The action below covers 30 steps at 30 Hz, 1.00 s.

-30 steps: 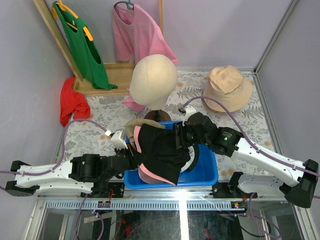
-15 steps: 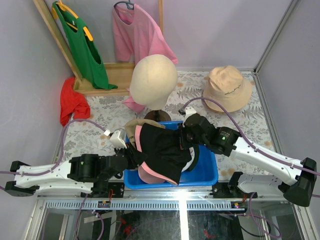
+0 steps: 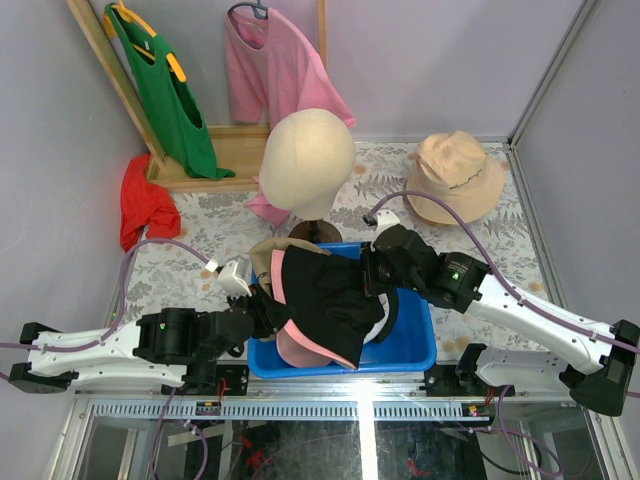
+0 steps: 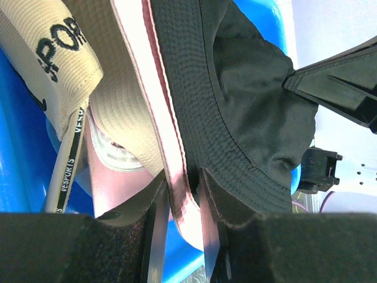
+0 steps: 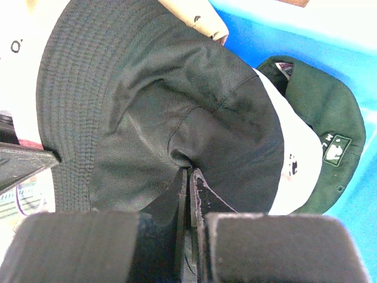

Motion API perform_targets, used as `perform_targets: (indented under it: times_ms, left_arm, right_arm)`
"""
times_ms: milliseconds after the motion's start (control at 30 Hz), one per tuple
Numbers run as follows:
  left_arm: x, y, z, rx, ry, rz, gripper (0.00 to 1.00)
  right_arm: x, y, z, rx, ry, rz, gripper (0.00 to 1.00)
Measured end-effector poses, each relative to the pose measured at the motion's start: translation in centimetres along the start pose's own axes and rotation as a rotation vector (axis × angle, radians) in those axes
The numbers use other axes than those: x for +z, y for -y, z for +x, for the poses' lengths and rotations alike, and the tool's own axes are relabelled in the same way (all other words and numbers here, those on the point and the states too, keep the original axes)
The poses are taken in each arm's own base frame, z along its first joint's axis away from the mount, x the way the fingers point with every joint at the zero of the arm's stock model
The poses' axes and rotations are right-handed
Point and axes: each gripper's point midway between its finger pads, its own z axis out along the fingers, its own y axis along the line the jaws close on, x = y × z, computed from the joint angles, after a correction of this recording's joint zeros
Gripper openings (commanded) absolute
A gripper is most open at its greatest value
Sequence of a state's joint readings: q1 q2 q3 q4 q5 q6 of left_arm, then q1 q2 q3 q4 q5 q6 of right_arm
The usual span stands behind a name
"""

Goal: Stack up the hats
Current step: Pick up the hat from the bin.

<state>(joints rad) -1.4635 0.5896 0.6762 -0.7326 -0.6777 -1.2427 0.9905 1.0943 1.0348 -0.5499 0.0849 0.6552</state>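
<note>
Right fingers (image 5: 162,209) now pinch dark hat (image 5: 147,106); left fingers (image 4: 154,230) seemingly loosened.

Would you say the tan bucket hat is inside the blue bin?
Outside: tan bucket hat sits on the tabletop, beyond the blue bin.

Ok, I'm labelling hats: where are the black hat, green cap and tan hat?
black hat (image 5: 200,130), right wrist view, on its crown.
green cap (image 5: 318,112), right wrist view, on the cloth above its logo.
tan hat (image 3: 453,162), top view, on its crown.

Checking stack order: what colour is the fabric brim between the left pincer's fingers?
Pink soft fabric brim, clearest in left wrist view.
</note>
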Motion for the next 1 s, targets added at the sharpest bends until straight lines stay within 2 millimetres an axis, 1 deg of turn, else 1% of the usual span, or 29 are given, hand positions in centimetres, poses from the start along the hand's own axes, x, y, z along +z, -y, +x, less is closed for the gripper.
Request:
perform_targets:
  times_ms: [433,800,833,867,967,1000]
  left_arm:
    - [-0.4,-0.3,-0.5,-0.022,0.012,0.003,0.27]
    - [-0.5,-0.4,-0.6,-0.024,0.016,0.001,0.26]
    - [-0.6,-0.4,-0.7,-0.026,0.019,0.002,0.24]
    - [-0.6,-0.4,-0.8,-0.028,0.021,0.003,0.20]
    - [-0.7,-0.4,-0.9,-0.036,0.025,0.007,0.02]
    - [-0.7,-0.4,-0.9,-0.038,0.026,0.008,0.00]
  right_arm:
    - [-0.1,0.6,-0.1,-0.003,0.007,0.035,0.00]
    - [-0.7,0.6,-1.0,-0.003,0.030,0.051,0.00]
    - [-0.8,0.6,-1.1,-0.004,0.032,0.053,0.00]
    - [-0.8,0.6,-1.1,-0.004,0.034,0.053,0.00]
    - [-1.0,0.6,-1.4,-0.006,0.043,0.060,0.00]
    - [-1.1,0.7,-1.5,-0.007,0.046,0.063,0.00]
